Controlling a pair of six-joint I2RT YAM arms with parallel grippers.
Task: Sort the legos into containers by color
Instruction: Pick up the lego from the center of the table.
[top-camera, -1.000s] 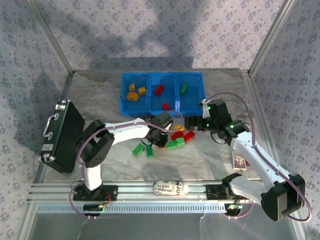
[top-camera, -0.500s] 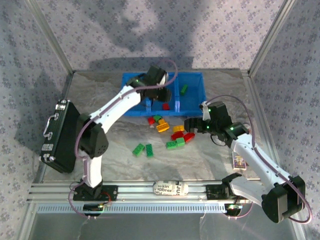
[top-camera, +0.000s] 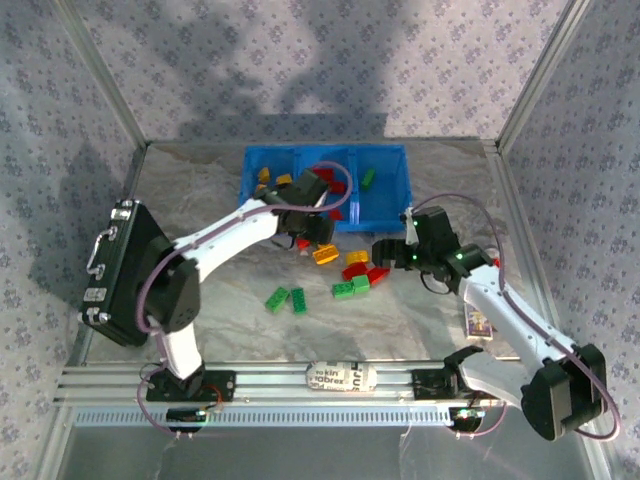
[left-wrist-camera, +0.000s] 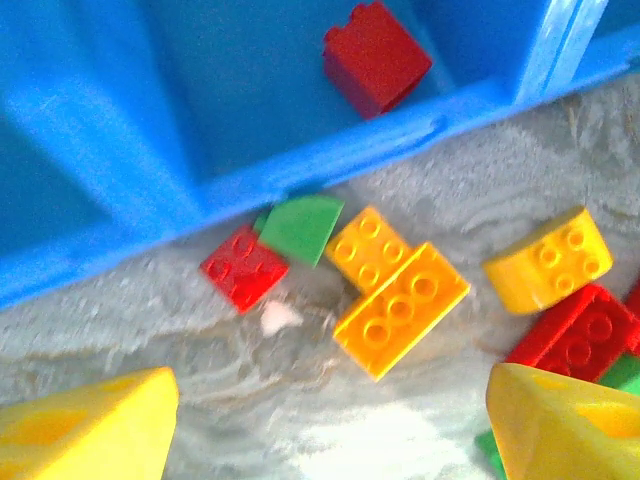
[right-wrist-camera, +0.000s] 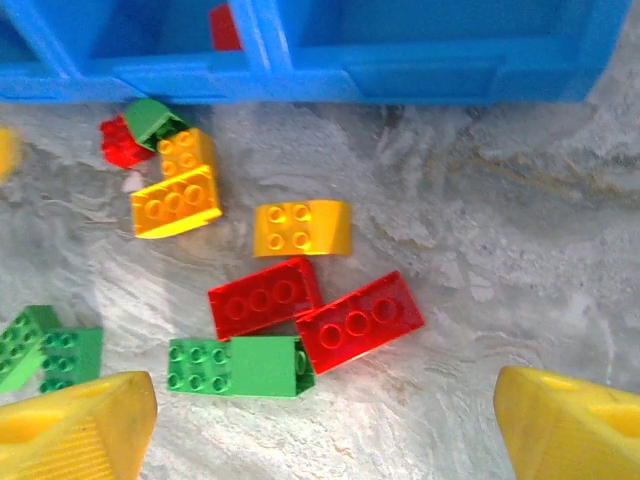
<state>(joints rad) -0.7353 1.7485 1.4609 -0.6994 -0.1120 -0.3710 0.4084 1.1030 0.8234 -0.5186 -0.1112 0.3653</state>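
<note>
The blue bin (top-camera: 385, 205) stands at the back with three compartments. Yellow legos (top-camera: 264, 176) lie in its left one, several red legos (left-wrist-camera: 377, 55) in the middle, a green one (top-camera: 368, 178) on the right. My left gripper (top-camera: 308, 222) (left-wrist-camera: 330, 425) hangs open and empty just in front of the bin's near wall (left-wrist-camera: 300, 165), above an orange brick (left-wrist-camera: 400, 305). My right gripper (top-camera: 385, 248) (right-wrist-camera: 325, 415) is open and empty over two red bricks (right-wrist-camera: 265, 297) (right-wrist-camera: 360, 320) and a green pair (right-wrist-camera: 235, 367). A curved yellow brick (right-wrist-camera: 302, 228) lies beyond them.
A black hard case (top-camera: 125, 270) stands at the left edge. Two more green bricks (top-camera: 288, 299) lie left of the pile. A white labelled roll (top-camera: 340, 377) rests on the front rail and a small card (top-camera: 480, 320) lies at the right. Frame posts ring the table.
My left gripper left the pile shut, swung up over the bin's middle compartment, opened, and has drawn back to the bin's near wall. The right gripper shifted slightly toward the front, jaws a little narrower.
</note>
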